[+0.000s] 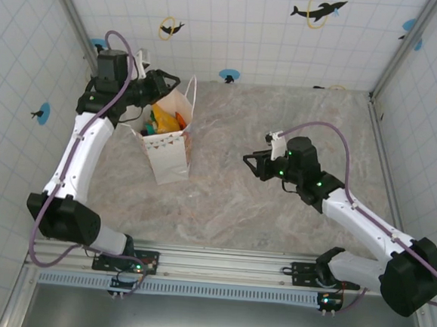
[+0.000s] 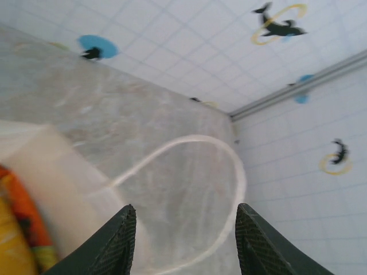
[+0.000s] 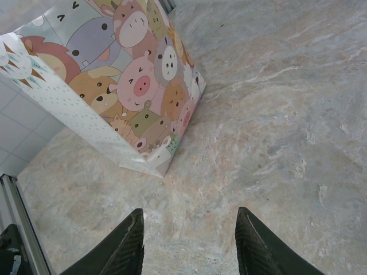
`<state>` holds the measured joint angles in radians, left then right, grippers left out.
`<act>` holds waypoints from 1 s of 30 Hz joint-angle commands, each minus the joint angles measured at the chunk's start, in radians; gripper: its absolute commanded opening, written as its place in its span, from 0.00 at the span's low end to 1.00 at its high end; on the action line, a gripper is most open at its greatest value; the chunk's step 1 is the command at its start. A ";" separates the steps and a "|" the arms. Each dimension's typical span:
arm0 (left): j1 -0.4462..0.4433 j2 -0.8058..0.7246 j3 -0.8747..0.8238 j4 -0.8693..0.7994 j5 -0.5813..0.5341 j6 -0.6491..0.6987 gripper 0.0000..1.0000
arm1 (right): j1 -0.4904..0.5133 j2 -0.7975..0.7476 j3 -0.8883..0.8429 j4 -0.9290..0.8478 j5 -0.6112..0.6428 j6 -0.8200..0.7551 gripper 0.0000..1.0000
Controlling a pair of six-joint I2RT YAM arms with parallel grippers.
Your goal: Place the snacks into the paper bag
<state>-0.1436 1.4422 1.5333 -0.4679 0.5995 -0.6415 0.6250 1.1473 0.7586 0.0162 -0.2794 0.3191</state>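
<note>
The white paper bag [image 1: 168, 153] stands upright left of centre, with its mouth open. Yellow, orange and green snacks [image 1: 164, 119] lie inside it. My left gripper [image 1: 168, 85] hovers open at the bag's back rim, holding nothing. In the left wrist view the left gripper [image 2: 186, 232] frames a white loop handle [image 2: 232, 163], with orange-yellow snacks [image 2: 20, 229] at the lower left. My right gripper [image 1: 250, 164] is open and empty, right of the bag and apart from it. The right gripper [image 3: 189, 240] looks down at the floor beside the bag's cartoon-animal side [image 3: 137, 74].
The marble-patterned floor [image 1: 282, 123] is walled by white tiled panels with dolphin stickers [image 1: 318, 11]. A metal rail [image 1: 218, 263] carries both arm bases at the near edge.
</note>
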 commanded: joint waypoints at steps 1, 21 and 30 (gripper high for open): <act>-0.006 -0.018 -0.059 0.229 0.138 -0.105 0.49 | 0.010 0.004 0.035 0.002 0.001 -0.014 0.44; -0.106 0.124 -0.014 0.201 0.107 -0.061 0.49 | 0.016 -0.020 0.032 -0.029 0.031 -0.039 0.44; -0.185 0.199 0.136 0.145 0.100 -0.019 0.00 | 0.016 -0.042 0.022 -0.056 0.057 -0.040 0.44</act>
<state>-0.2943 1.6238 1.5806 -0.3138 0.6941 -0.6975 0.6357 1.1385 0.7582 -0.0231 -0.2523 0.2939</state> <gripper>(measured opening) 0.049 0.444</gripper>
